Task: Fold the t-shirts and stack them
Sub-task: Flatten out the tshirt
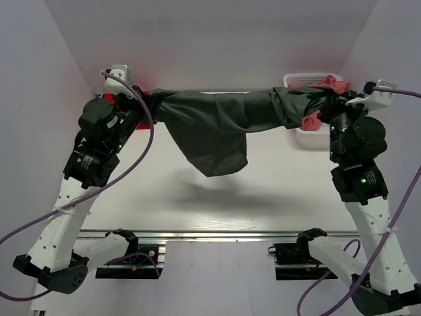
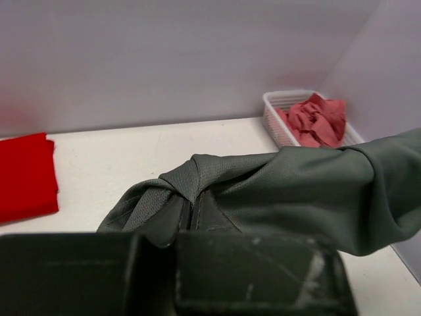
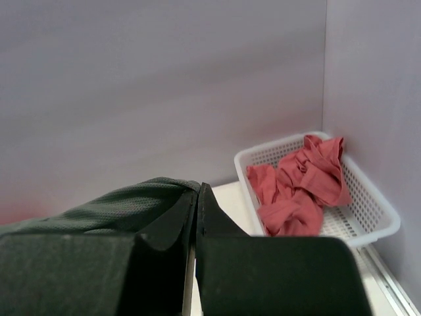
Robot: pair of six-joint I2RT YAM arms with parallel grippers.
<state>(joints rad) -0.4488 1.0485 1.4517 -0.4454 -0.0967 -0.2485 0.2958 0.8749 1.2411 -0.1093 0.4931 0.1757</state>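
A dark grey t-shirt hangs stretched in the air between my two grippers, its middle sagging over the table. My left gripper is shut on its left end; in the left wrist view the fabric bunches at the closed jaws. My right gripper is shut on its right end. A folded bright red t-shirt lies flat at the back left. Crumpled dusty pink t-shirts fill the basket at the back right.
The white mesh basket stands in the back right corner against the walls. Grey walls enclose the table on three sides. A metal rail runs along the near edge by the arm bases.
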